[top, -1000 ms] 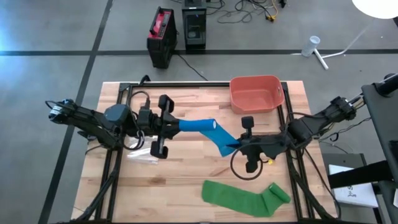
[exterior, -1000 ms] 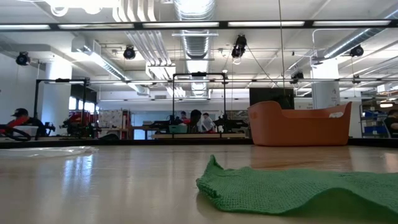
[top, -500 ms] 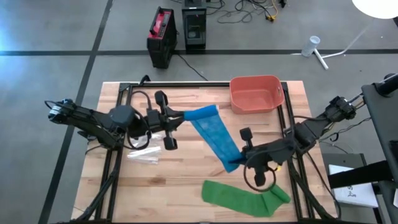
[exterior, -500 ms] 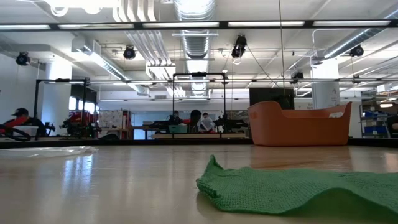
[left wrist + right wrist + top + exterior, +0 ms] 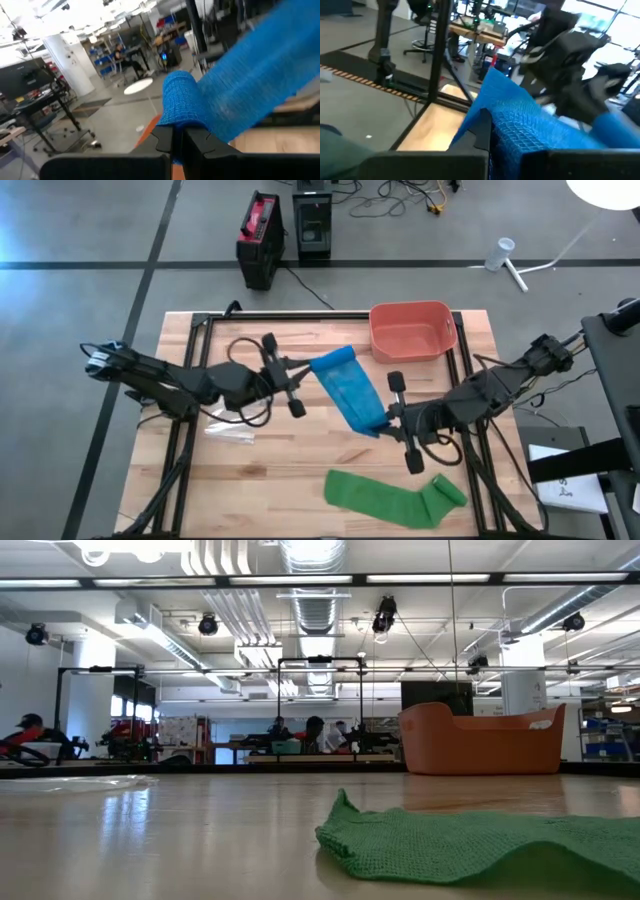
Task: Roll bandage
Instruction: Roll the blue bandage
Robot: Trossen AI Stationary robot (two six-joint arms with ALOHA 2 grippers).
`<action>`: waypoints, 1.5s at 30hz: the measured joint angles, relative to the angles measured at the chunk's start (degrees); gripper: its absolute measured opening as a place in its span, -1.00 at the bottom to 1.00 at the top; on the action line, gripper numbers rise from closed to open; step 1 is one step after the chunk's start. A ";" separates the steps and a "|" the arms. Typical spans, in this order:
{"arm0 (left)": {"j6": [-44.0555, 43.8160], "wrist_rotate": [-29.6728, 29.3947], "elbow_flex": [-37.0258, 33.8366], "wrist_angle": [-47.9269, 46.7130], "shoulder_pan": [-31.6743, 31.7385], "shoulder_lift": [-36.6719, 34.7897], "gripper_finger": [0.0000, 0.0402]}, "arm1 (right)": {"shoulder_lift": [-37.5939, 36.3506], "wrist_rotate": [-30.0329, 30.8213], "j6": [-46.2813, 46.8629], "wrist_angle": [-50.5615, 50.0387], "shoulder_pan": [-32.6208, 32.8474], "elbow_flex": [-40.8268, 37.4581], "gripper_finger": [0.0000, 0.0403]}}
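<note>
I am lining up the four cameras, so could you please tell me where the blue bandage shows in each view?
High view: blue bandage stretched mid-table between the left pincer and right pincer.
Low view: not in it; only the green bandage and the orange bin.
Left wrist view: bandage fills the right side.
Right wrist view: bandage runs across the centre.
Shared landmark: the orange bin, in the high and low views.

Large open robotics lab or workshop. Exposed ceiling ducts [image 5: 312, 570] and strip lights overhead, grey concrete floor [image 5: 90, 240] marked with dark tape lines, rows of workbenches [image 5: 300, 753] with people seated at them, blue storage bins on shelves [image 5: 102, 65], office chairs, cables trailing across the floor.
</note>
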 joint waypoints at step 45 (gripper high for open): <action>-6.24 23.06 1.99 7.72 -13.17 14.04 -0.98 | 0.23 3.33 3.52 -18.36 -14.28 1.69 -1.00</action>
